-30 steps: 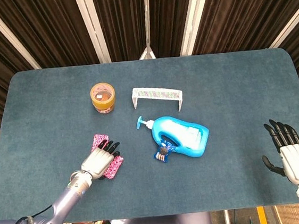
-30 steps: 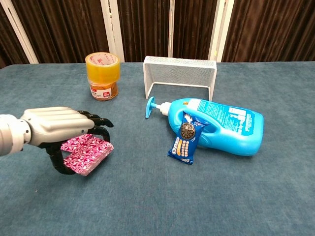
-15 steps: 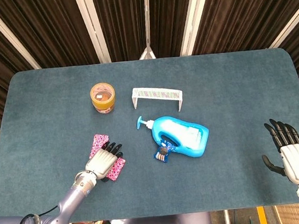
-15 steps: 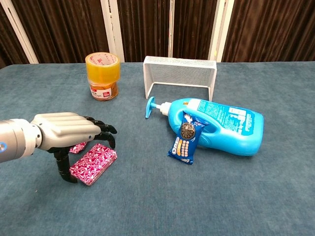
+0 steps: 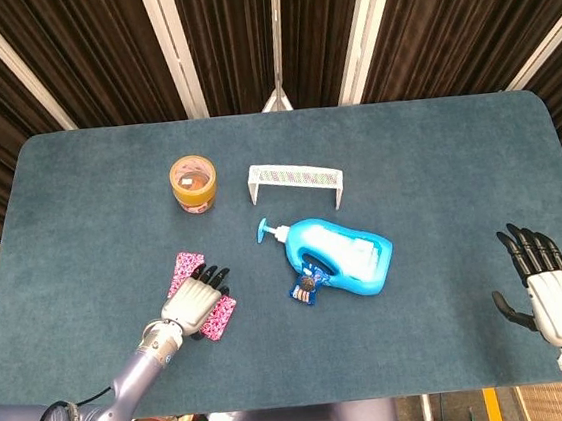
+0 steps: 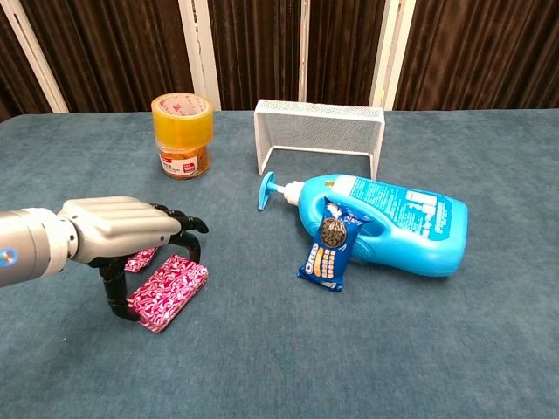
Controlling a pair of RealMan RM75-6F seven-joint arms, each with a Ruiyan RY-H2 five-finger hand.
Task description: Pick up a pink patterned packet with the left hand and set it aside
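Gripping hand: left hand (image 6: 113, 231) arches over one pink patterned packet (image 6: 169, 291), thumb at the packet's near edge and fingertips (image 6: 190, 225) curled down at its far edge; the packet sits between them, though whether it is lifted off the table (image 5: 438, 174) cannot be told.
Packet axis: long axis runs diagonally in the chest view, from the near end below the thumb up toward the fingertips and away from the robot; the broad patterned face points upward, tilted slightly.
Packet position: directly beneath the left palm, its right edge showing just beyond the hand in the head view (image 5: 218, 316).
Second packet: another pink packet (image 5: 186, 269) lies at the far side of the palm, left of the fingertips, partly hidden under the hand in the chest view (image 6: 140, 259); contact between the two packets cannot be told.
Right hand: right hand (image 5: 551, 293) is at the table's near right edge, well apart from the left hand, fingers spread and holding nothing.
Ahead of the left hand: tape roll on a jar (image 6: 182, 133), upright.
Right of the left hand: blue pump bottle (image 6: 384, 223) lies on its side, nozzle toward the hand, with a cookie packet (image 6: 327, 249) leaning on it.
Beyond the bottle: white wire rack (image 6: 320, 127).
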